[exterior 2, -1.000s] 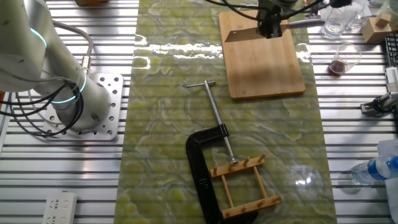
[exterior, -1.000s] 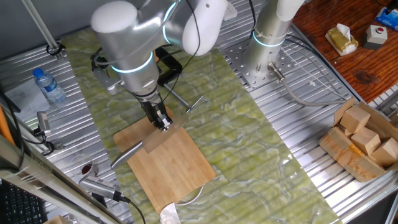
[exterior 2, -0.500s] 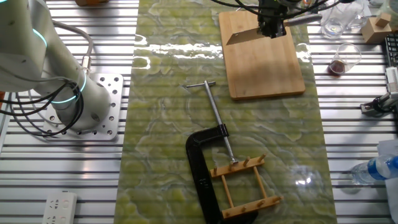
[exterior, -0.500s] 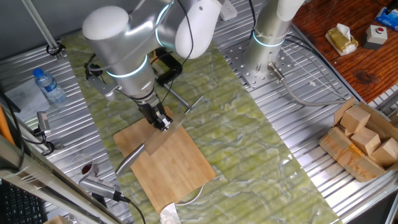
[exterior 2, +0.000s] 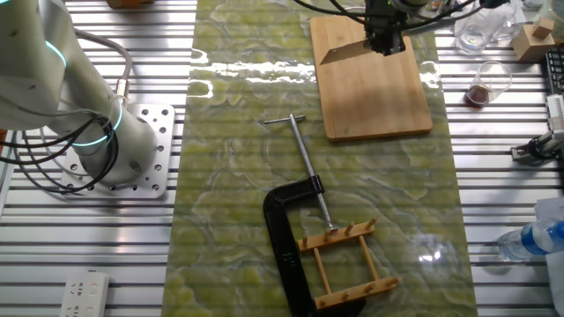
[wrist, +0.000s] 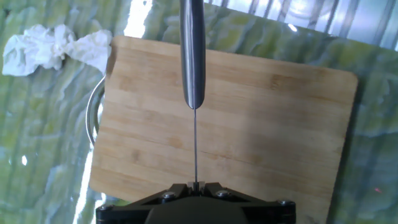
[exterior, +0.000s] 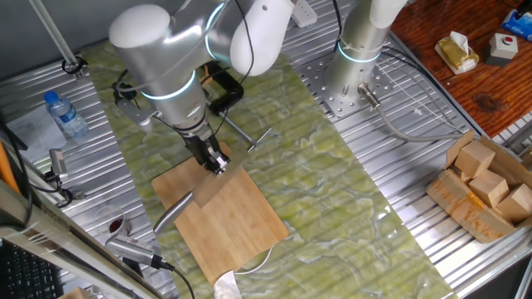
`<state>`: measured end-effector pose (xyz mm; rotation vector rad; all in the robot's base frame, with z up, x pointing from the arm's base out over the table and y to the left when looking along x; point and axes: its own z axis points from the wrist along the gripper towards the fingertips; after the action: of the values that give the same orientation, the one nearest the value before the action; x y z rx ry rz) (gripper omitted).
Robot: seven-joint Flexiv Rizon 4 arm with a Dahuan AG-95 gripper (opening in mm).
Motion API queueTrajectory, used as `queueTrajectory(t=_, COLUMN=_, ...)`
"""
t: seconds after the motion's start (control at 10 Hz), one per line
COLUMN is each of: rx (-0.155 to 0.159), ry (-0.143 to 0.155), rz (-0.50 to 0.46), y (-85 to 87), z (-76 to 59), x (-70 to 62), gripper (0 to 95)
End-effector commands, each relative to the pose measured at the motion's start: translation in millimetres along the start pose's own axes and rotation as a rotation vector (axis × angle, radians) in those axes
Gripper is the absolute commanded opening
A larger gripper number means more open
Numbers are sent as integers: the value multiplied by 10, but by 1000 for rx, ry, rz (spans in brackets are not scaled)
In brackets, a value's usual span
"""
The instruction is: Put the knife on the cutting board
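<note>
The knife (exterior: 208,191) is an all-metal cleaver with a grey blade and a curved silver handle (exterior: 170,216). My gripper (exterior: 219,164) is shut on the blade's back and holds it on edge over the bamboo cutting board (exterior: 241,228). In the other fixed view the gripper (exterior 2: 385,40) holds the knife (exterior 2: 342,52) over the board's (exterior 2: 374,92) far end. In the hand view the blade runs as a thin line from my gripper (wrist: 196,185) up to the knife's handle (wrist: 193,56), above the board (wrist: 267,124). Whether the blade touches the board is unclear.
A black C-clamp (exterior 2: 286,233) with a steel screw rod and a small wooden peg rack (exterior 2: 348,264) lie on the green mat. A crumpled tissue (wrist: 53,45) and a curved metal rim (wrist: 92,121) sit at the board's end. A glass (exterior 2: 487,82) and a water bottle (exterior: 65,114) stand beside the mat.
My arm has swung slightly left and the knife has shifted a little over the board with it. Almost nothing has moved in the last half second.
</note>
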<state>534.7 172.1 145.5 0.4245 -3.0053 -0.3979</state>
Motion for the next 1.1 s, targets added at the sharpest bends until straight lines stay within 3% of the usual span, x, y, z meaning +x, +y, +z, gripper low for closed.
queueTrajectory(t=0.1, rx=8, ry=-13, rz=63, y=184, z=99, x=-73, gripper=0)
queueTrajectory(t=0.3, rx=4, ry=-18, rz=92, y=379, z=190, x=-138, gripper=0)
queueTrajectory(t=0.5, rx=-55, ry=-48, rz=138, y=530, z=296, x=-193, gripper=0)
queueTrajectory(t=0.8, rx=-63, ry=-59, rz=161, y=625, z=378, x=-234, gripper=0)
queueTrajectory(t=1.1, rx=-187, ry=-84, rz=151, y=608, z=434, x=-243, gripper=0)
